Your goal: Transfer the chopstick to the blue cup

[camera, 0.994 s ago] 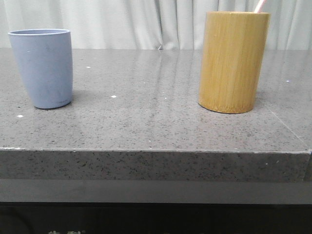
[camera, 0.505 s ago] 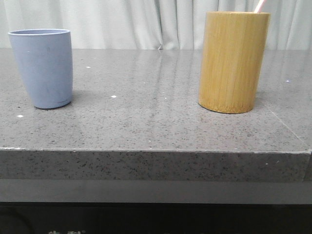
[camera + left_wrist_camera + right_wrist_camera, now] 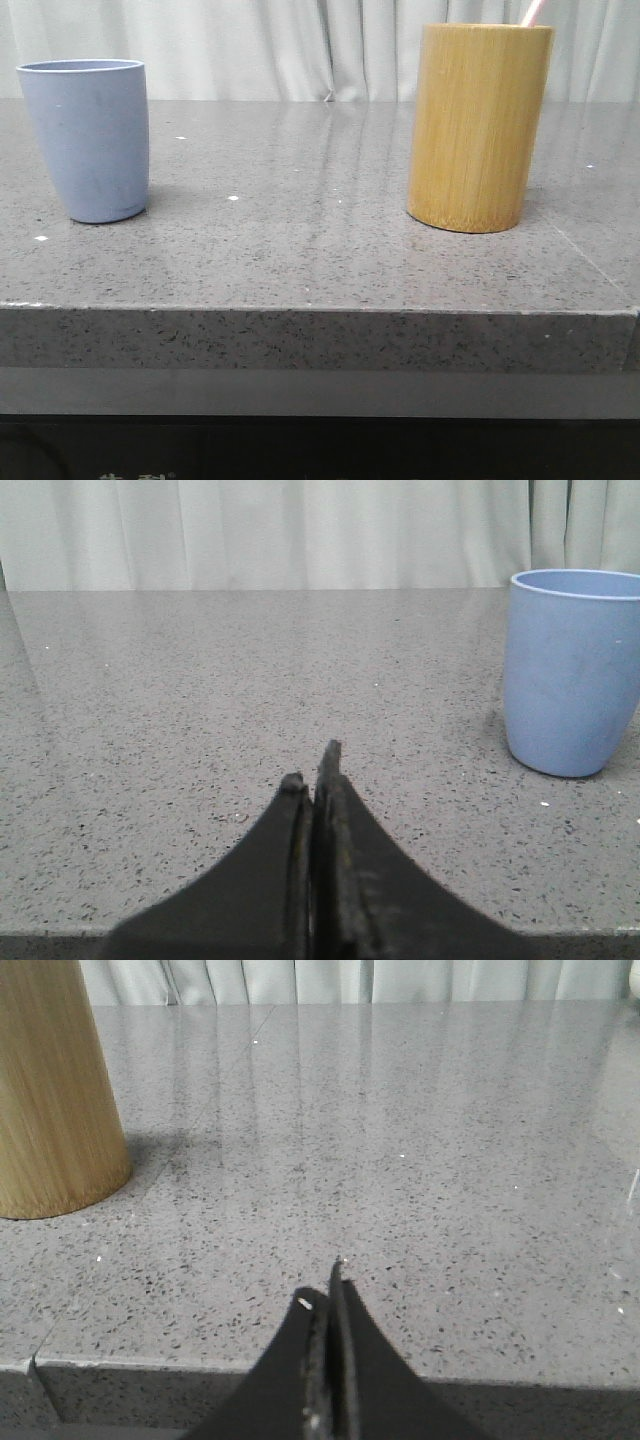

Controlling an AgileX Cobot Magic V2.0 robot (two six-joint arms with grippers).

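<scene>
The blue cup (image 3: 88,138) stands upright at the left of the grey stone table, and the left wrist view shows the blue cup (image 3: 570,670) too. A tall tan bamboo holder (image 3: 478,125) stands at the right; the pale pink chopstick (image 3: 533,13) pokes out of its top, most of it hidden inside. My left gripper (image 3: 312,770) is shut with nothing in it, low over the table near the front edge, apart from the cup. Shut and empty as well, my right gripper (image 3: 326,1290) hangs by the front edge, off to the side of the bamboo holder (image 3: 55,1090).
The grey speckled table (image 3: 300,230) has a thick front edge close to both grippers. A pale curtain (image 3: 280,45) hangs behind it. Open tabletop lies between the cup and the holder.
</scene>
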